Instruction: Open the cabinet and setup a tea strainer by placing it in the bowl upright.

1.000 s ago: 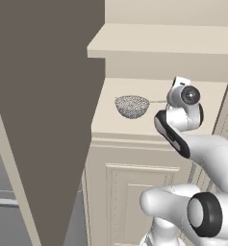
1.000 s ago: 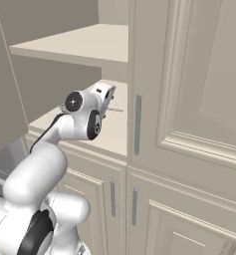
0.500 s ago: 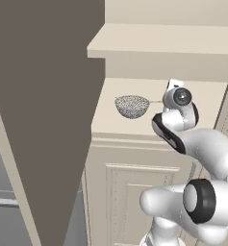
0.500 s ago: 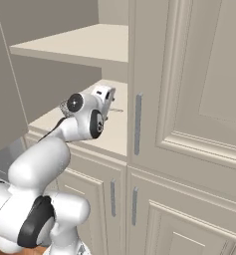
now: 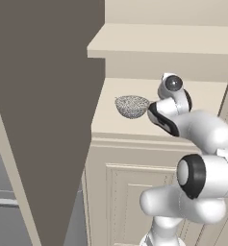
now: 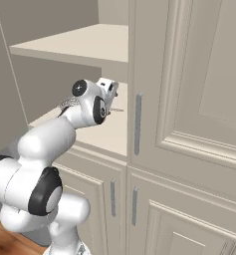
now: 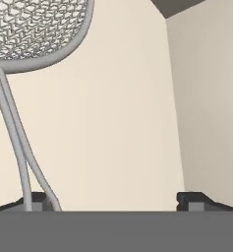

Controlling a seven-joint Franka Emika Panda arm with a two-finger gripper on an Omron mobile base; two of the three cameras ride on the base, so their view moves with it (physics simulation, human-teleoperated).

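Nearest in the hand view, two dark fingertips (image 7: 201, 199) spread wide, released, nothing clamped between; gripper (image 7: 115, 201) low over a cream shelf (image 7: 113, 123). Beside the left tip, the two-wire handle of one tea strainer (image 7: 37, 29) passing up to one mesh basket at upper left. Whether wire touches tip, cannot tell.

From the left base view, one white arm reaching into the cabinet (image 5: 149, 163), wrist just right of the strainer (image 5: 132, 105), basket resting upright on the lower of two shelves. One open door (image 5: 43, 110) at left.

From the right base view, three grey bar handles (image 6: 138, 123), on closed doors.
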